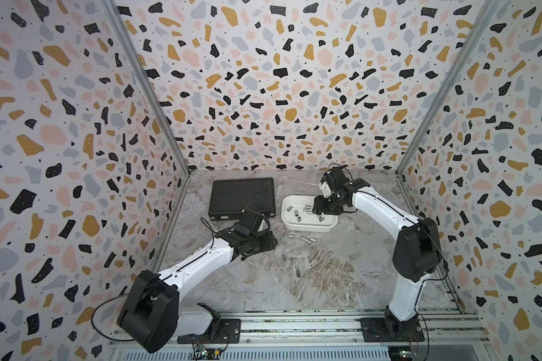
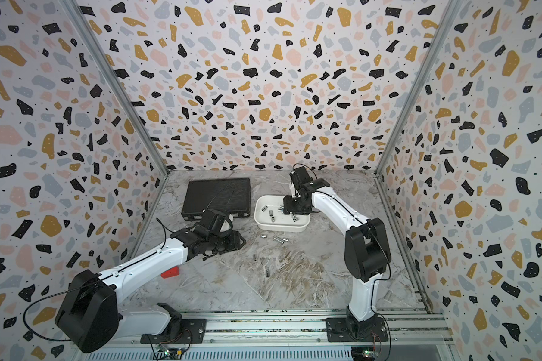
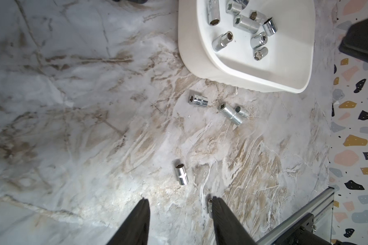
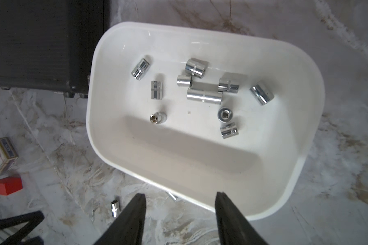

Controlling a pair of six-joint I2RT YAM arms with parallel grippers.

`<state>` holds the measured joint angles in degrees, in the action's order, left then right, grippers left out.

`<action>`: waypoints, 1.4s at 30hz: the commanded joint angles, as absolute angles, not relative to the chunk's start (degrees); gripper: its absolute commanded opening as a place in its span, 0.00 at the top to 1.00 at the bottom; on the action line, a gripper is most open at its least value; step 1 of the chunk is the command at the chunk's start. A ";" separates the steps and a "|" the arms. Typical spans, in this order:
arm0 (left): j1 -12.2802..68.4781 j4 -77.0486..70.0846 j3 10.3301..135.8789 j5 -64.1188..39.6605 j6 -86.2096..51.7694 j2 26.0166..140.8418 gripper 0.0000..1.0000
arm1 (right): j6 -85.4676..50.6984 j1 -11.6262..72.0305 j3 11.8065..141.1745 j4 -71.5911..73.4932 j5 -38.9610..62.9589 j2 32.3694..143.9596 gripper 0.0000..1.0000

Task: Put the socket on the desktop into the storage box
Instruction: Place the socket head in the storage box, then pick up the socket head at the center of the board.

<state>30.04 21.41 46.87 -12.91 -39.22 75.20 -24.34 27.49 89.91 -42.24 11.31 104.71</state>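
The right claw (image 4: 180, 194) hangs over the near rim of the white box (image 4: 179, 161), jaws spread partway with nothing between them. Ten or so sockets (image 4: 204, 96) lie loose on the box floor. The left claw (image 3: 179, 199) hovers low over the marble tabletop (image 3: 72, 106), also spread partway and empty, near a lone socket (image 3: 182, 175). Three more sockets (image 3: 198, 100) lie on the tabletop just beside the box.

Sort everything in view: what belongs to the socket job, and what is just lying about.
Job: loose sockets, storage box, sockets already in it, desktop.
Lying about: black case, red block, small carton.
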 commanded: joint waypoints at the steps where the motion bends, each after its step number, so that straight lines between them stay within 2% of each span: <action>1: 30.32 23.02 47.55 -11.21 -40.08 74.26 0.49 | -24.68 28.36 85.45 -39.89 13.42 99.29 0.43; 20: 34.69 26.51 48.44 -5.40 -43.04 76.86 0.50 | -22.70 31.17 57.64 -33.48 20.02 76.79 0.48; 33: 38.88 27.22 53.61 -3.20 -44.23 84.69 0.49 | -21.44 32.67 49.00 -32.77 22.37 66.89 0.49; 42: 40.60 29.10 58.18 -1.77 -44.38 91.62 0.49 | -22.58 33.07 46.31 -32.38 21.96 64.04 0.49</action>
<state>39.97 27.53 55.90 -3.31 -44.18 90.24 -22.09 32.77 46.81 -32.64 21.71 65.60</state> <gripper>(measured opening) 0.513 0.512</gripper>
